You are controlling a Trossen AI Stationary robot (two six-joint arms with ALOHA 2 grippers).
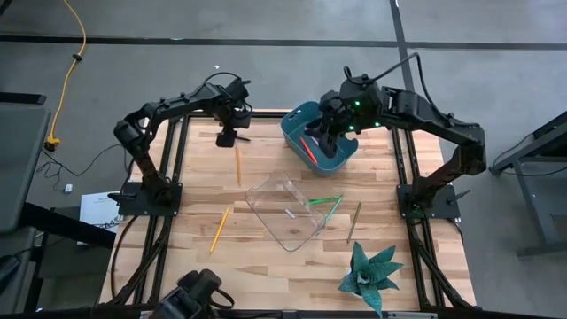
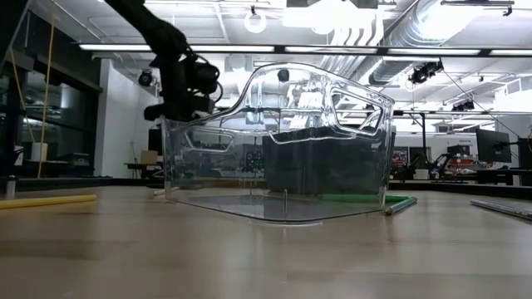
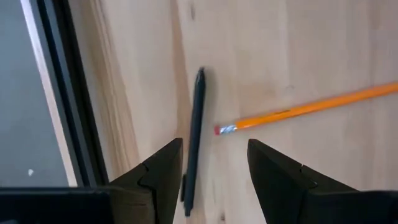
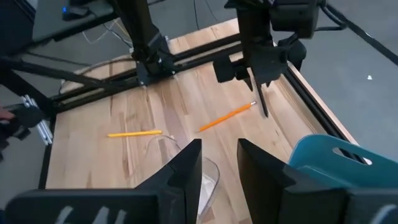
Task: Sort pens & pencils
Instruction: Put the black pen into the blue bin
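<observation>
Your left pincer [image 1: 227, 139] hangs at the far left edge of the pale wood-plank surface [image 1: 266, 266], fingers part open. A thin black pen [image 3: 194, 134] lies between them on the wood, its long axis parallel to the black frame rail [image 3: 71, 93] beside it; whether the fingers touch it you can't tell.

A yellow-orange pencil with a pink eraser [image 1: 237, 165] lies just past that pen, eraser end toward it. A second yellow-orange pencil [image 1: 219, 229] lies diagonally nearer the left rail, with open wood around it.

Your right pincer [image 1: 330, 135] sits above the teal plastic bin [image 1: 297, 120] at the far centre, fingers apart and holding nothing. A red-orange pen [image 1: 308, 148] lies slanted inside the bin.

The clear plastic bin [image 1: 288, 208] sits mid-surface. Green pens [image 1: 326, 202] lie against its right wall, and a grey pen [image 1: 354, 221] lies on open wood beyond them. A teal spiky fake plant [image 1: 368, 275] is at the near right corner. Grey concrete floor [image 1: 133, 71] surrounds the rig.
</observation>
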